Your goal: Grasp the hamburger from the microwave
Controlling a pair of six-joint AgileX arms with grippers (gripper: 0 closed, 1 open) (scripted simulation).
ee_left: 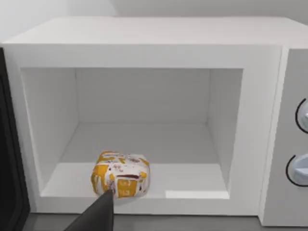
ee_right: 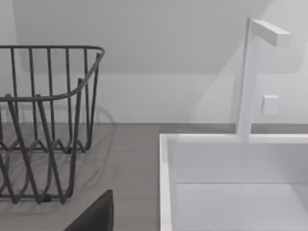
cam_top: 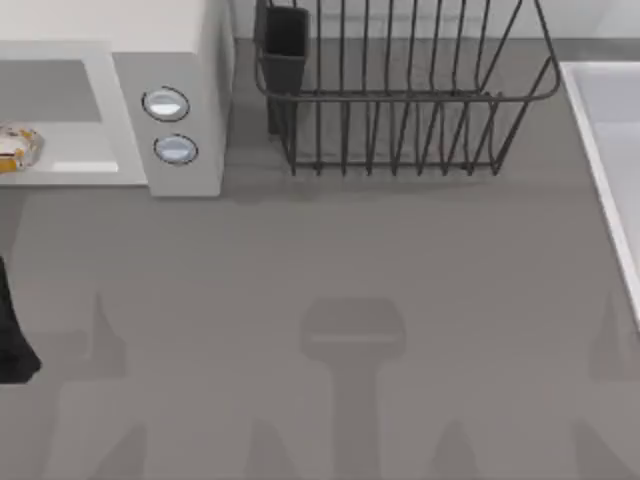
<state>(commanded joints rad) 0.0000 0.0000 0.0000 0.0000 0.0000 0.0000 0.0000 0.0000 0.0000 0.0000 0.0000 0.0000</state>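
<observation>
Just beyond the left claw, the hamburger is sitting at the microwave cavity's front edge; I cannot tell either claw's state.

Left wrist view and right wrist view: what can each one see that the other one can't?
The left wrist view alone has the microwave, open, with the hamburger near the front of its floor, and two knobs at the edge. The right wrist view alone has the black wire dish rack and a white sink with its faucet. Both show grey tabletop and a dark finger tip.
</observation>
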